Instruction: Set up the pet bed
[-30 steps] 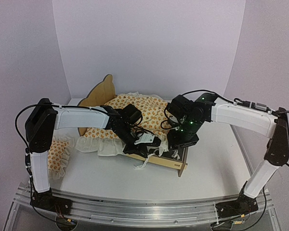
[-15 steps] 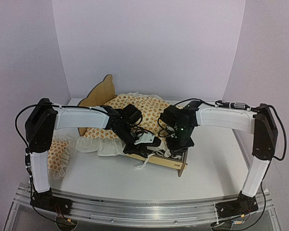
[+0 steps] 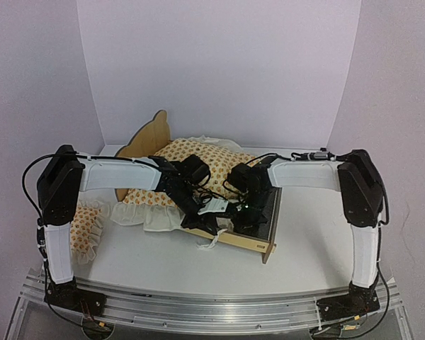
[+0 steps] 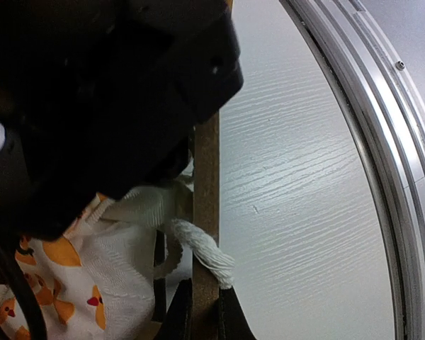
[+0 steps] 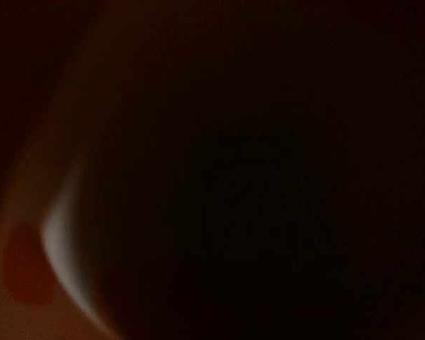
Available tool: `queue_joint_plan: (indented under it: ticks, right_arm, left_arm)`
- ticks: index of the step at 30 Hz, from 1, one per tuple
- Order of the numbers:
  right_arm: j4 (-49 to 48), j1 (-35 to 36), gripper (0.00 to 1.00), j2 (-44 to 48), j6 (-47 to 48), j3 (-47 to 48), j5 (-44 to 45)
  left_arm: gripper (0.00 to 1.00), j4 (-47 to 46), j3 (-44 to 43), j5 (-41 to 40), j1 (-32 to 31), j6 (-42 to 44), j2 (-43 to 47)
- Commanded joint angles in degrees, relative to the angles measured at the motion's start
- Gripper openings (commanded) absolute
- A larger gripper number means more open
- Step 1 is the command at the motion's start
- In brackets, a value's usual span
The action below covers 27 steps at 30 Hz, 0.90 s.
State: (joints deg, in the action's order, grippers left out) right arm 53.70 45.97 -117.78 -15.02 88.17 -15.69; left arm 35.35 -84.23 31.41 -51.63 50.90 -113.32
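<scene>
The pet bed (image 3: 249, 244) is a light plywood frame with a scalloped headboard (image 3: 154, 129), lying at an angle on the white table. A cream, orange-patterned ruffled cushion (image 3: 211, 157) lies over it. My left gripper (image 3: 207, 225) is at the near rail. In the left wrist view my left gripper (image 4: 205, 312) is shut on the plywood rail (image 4: 206, 170), one black finger on each side. A white tie cord (image 4: 204, 252) drapes over that rail. My right gripper (image 3: 242, 216) is pressed down at the foot end, shut. The right wrist view is almost wholly dark.
A small matching ruffled pillow (image 3: 85, 228) lies at the left by the left arm's upright link. An aluminium rail (image 3: 212, 310) runs along the near table edge, and the same aluminium rail (image 4: 382, 134) shows in the left wrist view. Pale walls close in behind and on both sides.
The right arm has swung left and down onto the bed's foot end, and its gripper has gone from open to shut. The left arm has held still on the rail.
</scene>
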Motion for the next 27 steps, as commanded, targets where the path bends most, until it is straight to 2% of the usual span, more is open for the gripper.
queue_joint_plan:
  ticks: [1, 3, 8, 9, 17, 23, 24, 27]
  right_arm:
    - [4.35, 1.77, 0.00, -10.04, 6.47, -0.74, -10.45]
    - [5.80, 1.69, 0.01, -12.44, 7.31, -1.28, -9.38]
    - [6.81, 1.51, 0.32, -10.61, 5.51, -0.86, -2.98]
    - [6.87, 1.49, 0.34, -9.23, 4.96, -0.22, -2.43]
    - [10.25, 1.49, 0.45, 1.58, 0.67, 9.81, -2.90]
    - [18.05, 1.49, 0.61, 4.46, 2.64, 9.00, -2.46]
    - [19.46, 1.51, 0.66, 4.36, 2.92, 8.60, -2.35]
    - [19.89, 1.53, 0.68, 5.73, 3.19, 8.01, -1.87]
  left_arm:
    - [0.00, -5.87, -0.45, -1.87, -0.08, -4.42, -1.04]
    - [0.00, -5.81, -0.51, -2.11, -0.02, -4.35, -1.01]
    - [0.00, -5.38, -0.76, -2.45, -0.05, -4.17, -1.21]
    - [0.00, -5.26, -0.76, -2.53, -0.07, -4.06, -1.32]
    - [0.00, -5.03, -0.41, -3.20, 0.05, -3.61, -1.53]
    - [0.00, -5.87, -0.42, -3.75, 0.04, -3.79, -1.56]
    - [0.00, -5.97, -0.47, -3.81, 0.04, -3.87, -1.56]
    - [0.00, -6.05, -0.53, -3.88, 0.10, -3.95, -1.49]
